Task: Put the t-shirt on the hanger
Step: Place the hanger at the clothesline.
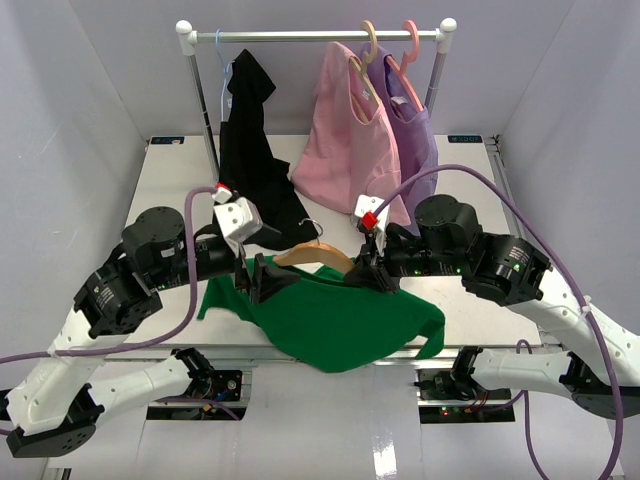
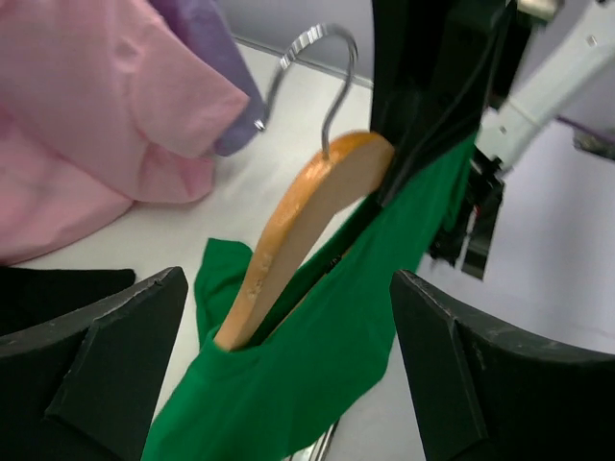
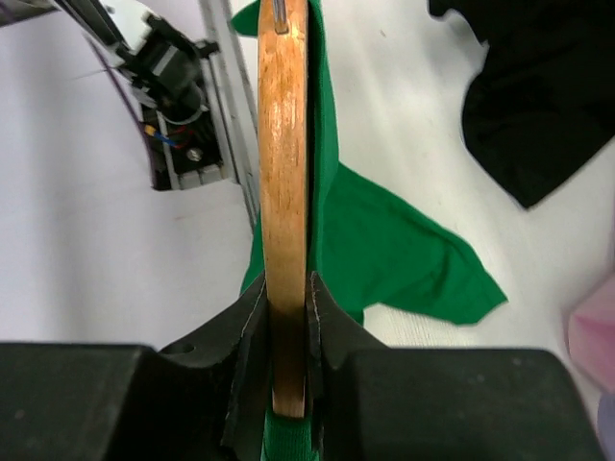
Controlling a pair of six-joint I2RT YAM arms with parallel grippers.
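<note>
The green t-shirt (image 1: 340,318) hangs in the air above the table's front part. The wooden hanger (image 1: 315,254) stands above it, its metal hook (image 2: 322,58) pointing away from me. In the left wrist view one end of the hanger (image 2: 298,221) is tucked inside the t-shirt (image 2: 327,355). My right gripper (image 1: 366,272) is shut on the hanger's other arm; the right wrist view shows the wood (image 3: 283,144) pinched at the right gripper (image 3: 286,317), with green cloth (image 3: 404,259) beside and below it. My left gripper (image 2: 288,279) is open, its fingers (image 2: 115,355) wide on both sides of the shirt, holding nothing.
A clothes rail (image 1: 315,36) stands at the back of the table. On it hang a black garment (image 1: 250,150), a pink shirt (image 1: 345,150) and a purple garment (image 1: 418,130). The black garment trails onto the table behind my left arm.
</note>
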